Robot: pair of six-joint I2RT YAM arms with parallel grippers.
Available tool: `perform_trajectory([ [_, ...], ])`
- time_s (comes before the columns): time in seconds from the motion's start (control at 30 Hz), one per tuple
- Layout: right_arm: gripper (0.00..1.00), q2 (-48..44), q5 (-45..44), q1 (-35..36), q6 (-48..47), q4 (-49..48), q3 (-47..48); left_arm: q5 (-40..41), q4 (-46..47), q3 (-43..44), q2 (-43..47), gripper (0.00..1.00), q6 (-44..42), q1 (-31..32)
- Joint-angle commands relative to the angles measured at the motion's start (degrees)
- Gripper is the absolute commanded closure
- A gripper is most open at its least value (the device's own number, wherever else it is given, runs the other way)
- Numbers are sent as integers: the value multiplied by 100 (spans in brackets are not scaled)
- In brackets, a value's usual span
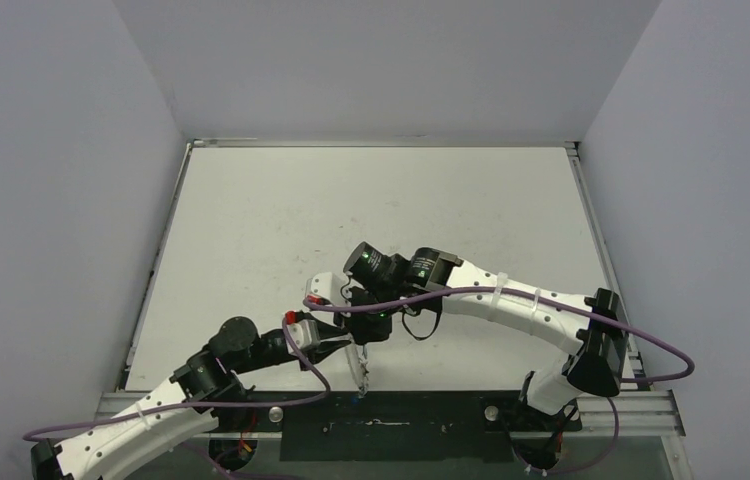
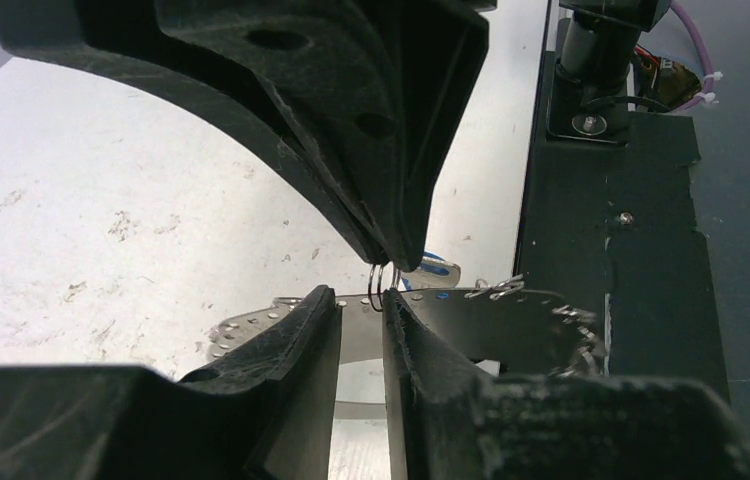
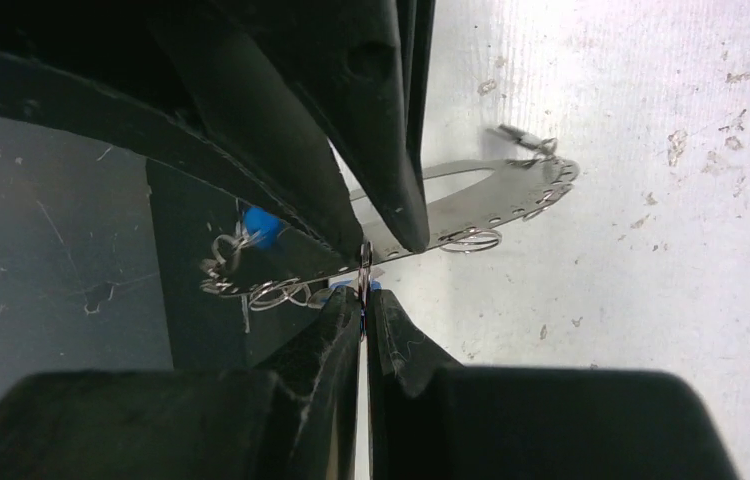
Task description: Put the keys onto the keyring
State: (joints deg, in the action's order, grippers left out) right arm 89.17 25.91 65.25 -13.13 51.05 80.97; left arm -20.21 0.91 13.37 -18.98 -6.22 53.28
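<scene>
The keyring (image 2: pixel 251 325), a flat silver oval with a row of holes, hovers over the table's near edge, a thin sliver in the top view (image 1: pixel 360 372). My right gripper (image 3: pixel 363 295) is shut on a small silver loop (image 2: pixel 381 288) at the keyring's (image 3: pixel 491 205) rim. A blue key (image 2: pixel 438 268) lies just behind that loop. Another blue key head (image 3: pixel 261 228) hangs among the wire loops over the black strip. My left gripper (image 2: pixel 356 298) stands open by a narrow gap, its tips facing the right fingertips (image 2: pixel 396 255), with the keyring showing through the gap.
A black strip (image 1: pixel 391 425) with screws runs along the table's near edge, under part of the keyring. The scuffed white table (image 1: pixel 371 210) stretches beyond, with grey walls on three sides. Both arms meet at the front middle, purple cables looping over them.
</scene>
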Motion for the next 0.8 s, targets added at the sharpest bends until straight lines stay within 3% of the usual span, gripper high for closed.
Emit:
perform_trajectory([
  [0.0, 100, -37, -121, 116, 237, 7, 398, 39, 254, 136, -114, 79, 47, 25],
  [0.13, 100, 2, -81, 164, 289, -42, 412, -60, 613, -1, -275, 82, 168, 25],
  [0.37, 100, 55, -156, 181, 302, -33, 396, -343, 1179, -142, -598, 100, 337, 26],
  [0.5, 100, 81, -345, 176, 287, -54, 373, -395, 1342, -212, -612, 100, 420, 31],
  [0.63, 81, -136, -432, 41, 356, -359, 129, -356, 1413, -299, -483, 100, 499, 25],
  [0.7, 65, -346, -306, -143, 395, -634, -96, -300, 1491, -387, -353, 100, 573, 29],
  [0.77, 60, -625, 49, -344, 343, -961, -382, -229, 1659, -511, -191, 100, 590, 27],
])
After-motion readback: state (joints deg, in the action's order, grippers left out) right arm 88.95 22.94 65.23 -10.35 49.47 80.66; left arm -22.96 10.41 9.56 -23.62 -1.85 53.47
